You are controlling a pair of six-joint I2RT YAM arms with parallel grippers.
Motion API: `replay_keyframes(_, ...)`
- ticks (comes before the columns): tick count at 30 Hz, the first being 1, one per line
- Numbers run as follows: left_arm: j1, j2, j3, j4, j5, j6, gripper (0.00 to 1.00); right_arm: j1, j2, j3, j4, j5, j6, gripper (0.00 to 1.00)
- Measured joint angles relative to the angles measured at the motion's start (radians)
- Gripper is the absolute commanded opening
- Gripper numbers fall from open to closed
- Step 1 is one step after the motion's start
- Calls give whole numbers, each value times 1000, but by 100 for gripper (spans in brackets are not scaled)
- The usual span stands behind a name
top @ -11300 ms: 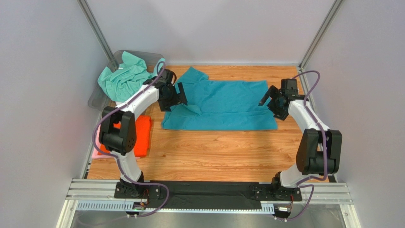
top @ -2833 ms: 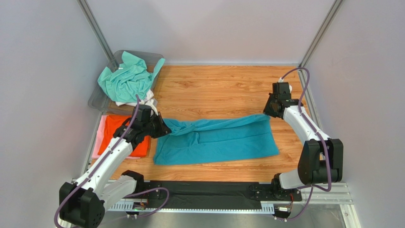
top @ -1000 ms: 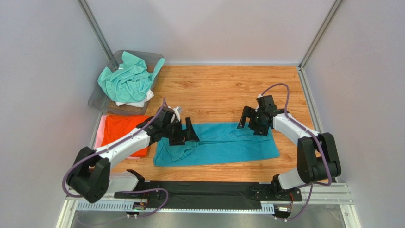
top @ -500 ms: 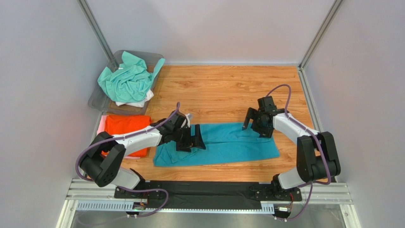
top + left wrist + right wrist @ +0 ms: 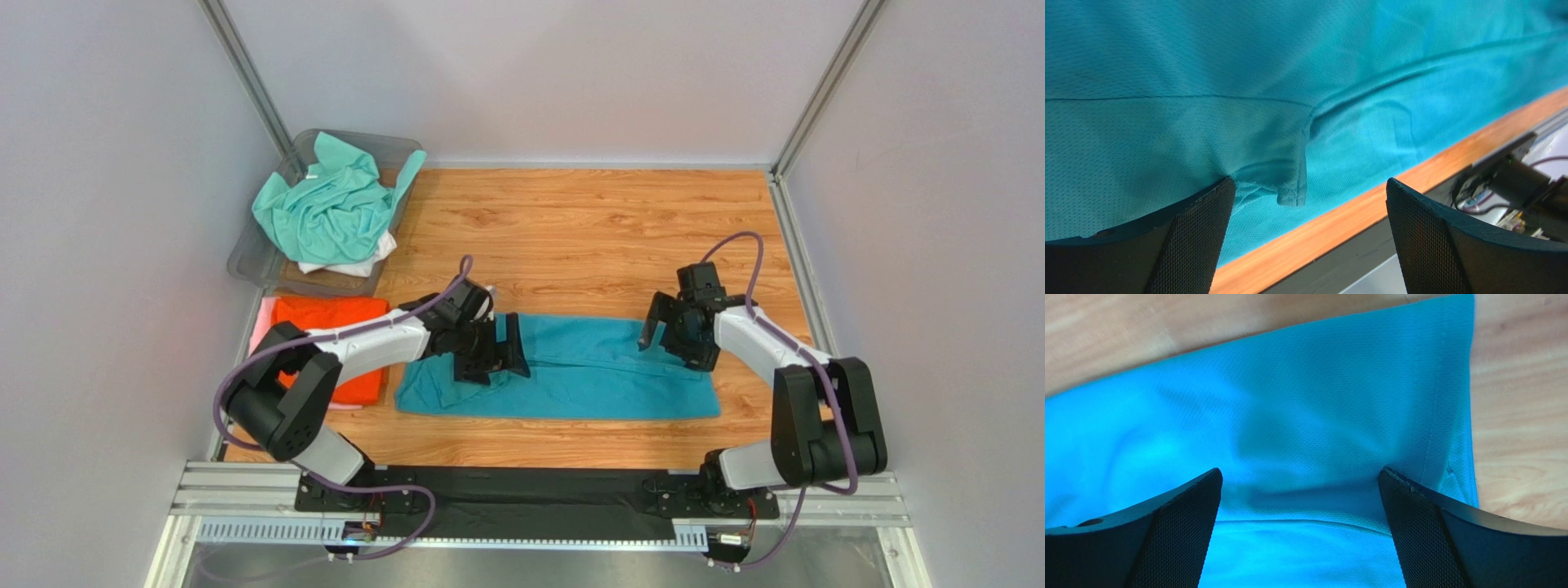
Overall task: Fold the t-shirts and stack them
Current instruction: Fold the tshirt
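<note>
Limp, light teal-blue cloth t-shirt point(image 5: 589, 374), a folded band on the wooden bench point(image 5: 577, 233) under my left claw point(image 5: 497, 358) and right claw point(image 5: 666, 337), both wide, empty; probably best pinched at its hemmed ends

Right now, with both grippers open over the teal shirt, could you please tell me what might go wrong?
1. A sleeve flap lies bunched between the left gripper's fingers on the teal t-shirt; closing there may pinch several layers and spoil the fold.
2. The left arm reaches across the orange t-shirt and might drag it.
</note>
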Motion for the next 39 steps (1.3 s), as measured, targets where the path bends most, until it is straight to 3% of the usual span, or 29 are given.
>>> replay_keyframes(9, 114, 308, 358, -79, 27, 54, 100, 48, -224, -178, 24, -61, 17, 100)
replay_keyframes(14, 149, 587, 780, -190, 14, 117, 100, 275, -327, -245, 30, -117, 78, 100)
replay_keyframes(19, 166, 748, 1051, -281, 7, 178, 100, 542, -367, -264, 23, -151, 135, 100)
replay_keyframes(25, 170, 744, 1087, -354, -21, 265, 100, 584, -419, -217, -93, -78, 94, 99)
replay_keyframes(32, 178, 687, 1081, -382, -58, 314, 100, 595, -417, -143, -130, -52, 27, 75)
replay_keyframes(39, 218, 700, 1078, -382, -52, 318, 100, 629, -302, -143, -153, -38, 31, 52)
